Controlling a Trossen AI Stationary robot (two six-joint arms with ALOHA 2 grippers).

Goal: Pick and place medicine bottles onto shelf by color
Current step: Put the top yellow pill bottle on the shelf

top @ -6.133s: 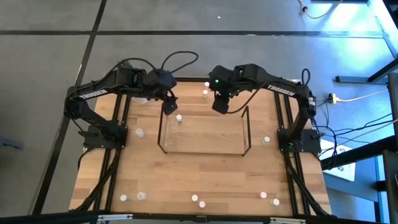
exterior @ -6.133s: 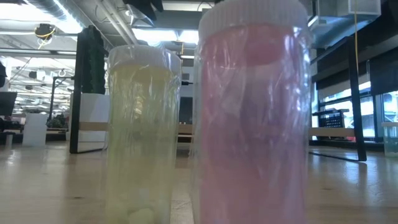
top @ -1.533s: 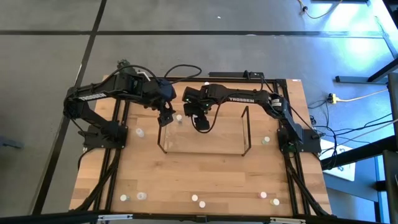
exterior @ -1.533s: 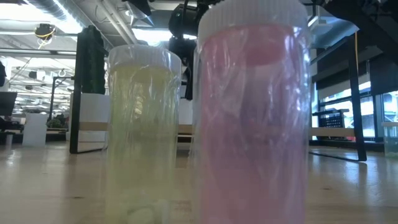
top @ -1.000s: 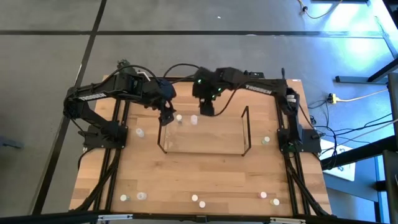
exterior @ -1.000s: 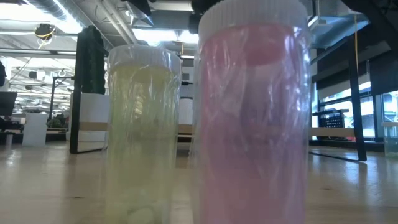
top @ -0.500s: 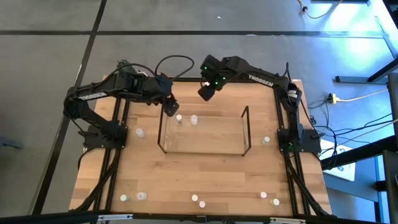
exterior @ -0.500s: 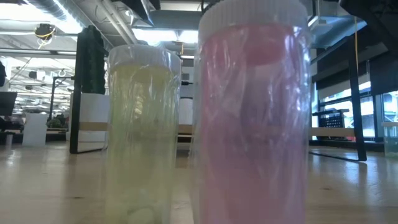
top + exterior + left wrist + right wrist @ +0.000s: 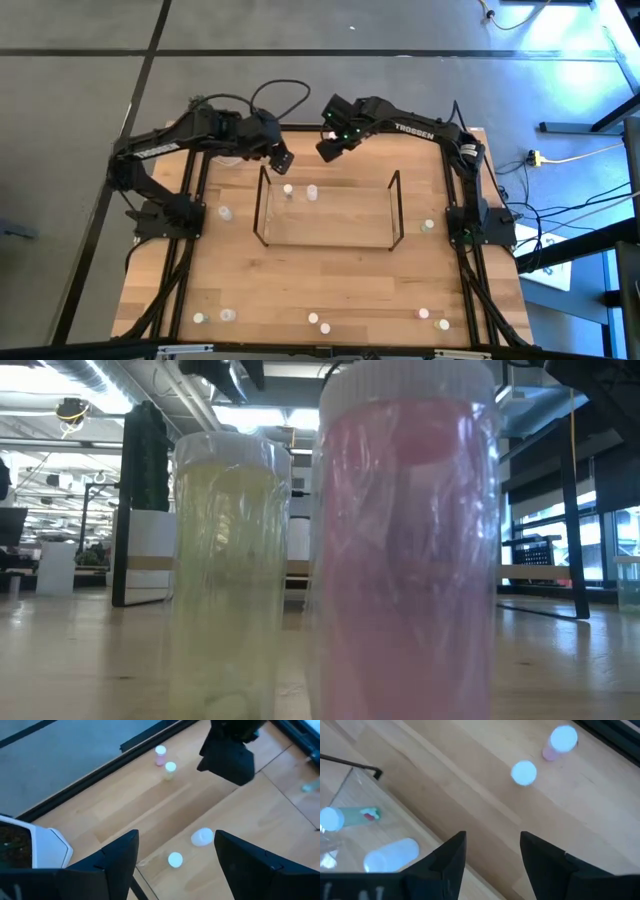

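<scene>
The clear shelf [image 9: 325, 212] with its dark wire frame stands mid-table. Two medicine bottles rest on its far left part, a greenish one [image 9: 347, 817] and a white one [image 9: 392, 855]. A pink bottle [image 9: 560, 742] and a pale one [image 9: 524, 772] stand on the wood near the far edge. My right gripper [image 9: 328, 148] [image 9: 492, 852] hovers open above that wood, just beyond the shelf's far rail. My left gripper [image 9: 283, 160] [image 9: 175, 855] hangs open over the shelf's far left corner. Neither holds anything.
Loose bottles stand left of the shelf [image 9: 225, 213], right of it [image 9: 428, 225], and several along the near edge [image 9: 313, 318]. A yellowish bottle [image 9: 225, 570] and a pink one [image 9: 405, 540] fill the low view. A white pot [image 9: 35, 845] sits by the far left.
My right gripper has gone from above the shelf's far left part toward the table's far edge and has rolled about its own line. My left gripper has shifted toward the far edge and a little right, rolling too. The greenish bottle on the shelf has stayed put; the white one has been added.
</scene>
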